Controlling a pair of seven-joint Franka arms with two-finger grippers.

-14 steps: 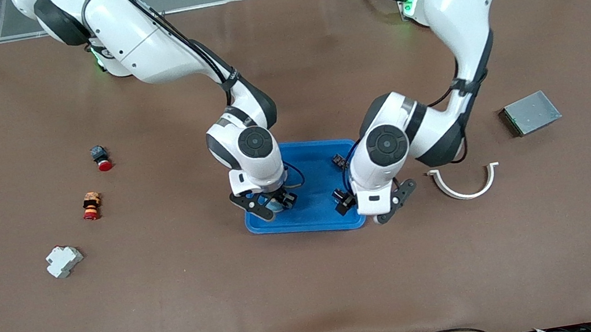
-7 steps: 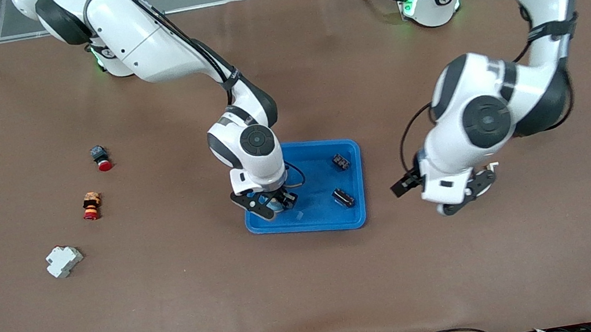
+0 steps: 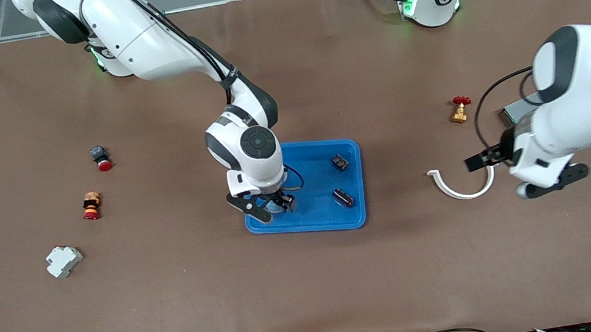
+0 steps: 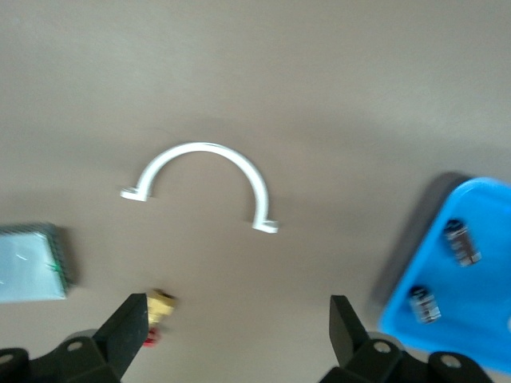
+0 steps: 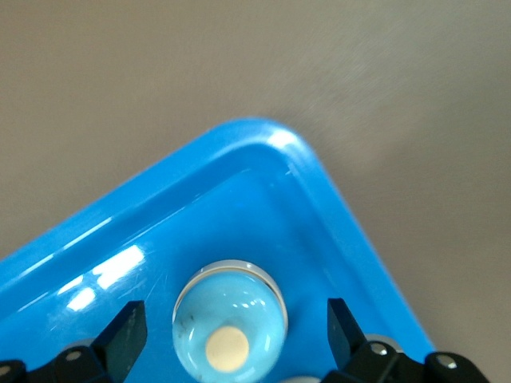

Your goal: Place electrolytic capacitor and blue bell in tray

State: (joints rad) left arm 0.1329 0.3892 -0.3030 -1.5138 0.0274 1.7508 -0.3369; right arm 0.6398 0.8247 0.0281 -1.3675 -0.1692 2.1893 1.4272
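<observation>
The blue tray [image 3: 316, 222] lies mid-table. A light-blue bell [image 5: 230, 323] with a cream button on top sits in the tray's corner nearest the right arm's end. My right gripper [image 3: 269, 206] hangs low over the bell, open, one finger on either side and neither touching it. Two small dark capacitors [image 3: 340, 161] [image 3: 343, 197] lie in the tray's other end. My left gripper [image 3: 516, 174] is open and holds nothing, up over bare table beside a white half-ring; its wrist view shows the tray [image 4: 471, 319] and both capacitors [image 4: 461, 242].
A white half-ring clamp [image 3: 460, 192], a brass valve with a red handle [image 3: 459, 111] and a grey metal box [image 3: 516, 111] lie toward the left arm's end. Two red push buttons [image 3: 101, 158] [image 3: 92, 206] and a white breaker [image 3: 63, 261] lie toward the right arm's end.
My right gripper has opened and let go of the bell in the tray. My left arm has swung away from the tray toward its own end of the table, uncovering the brass valve.
</observation>
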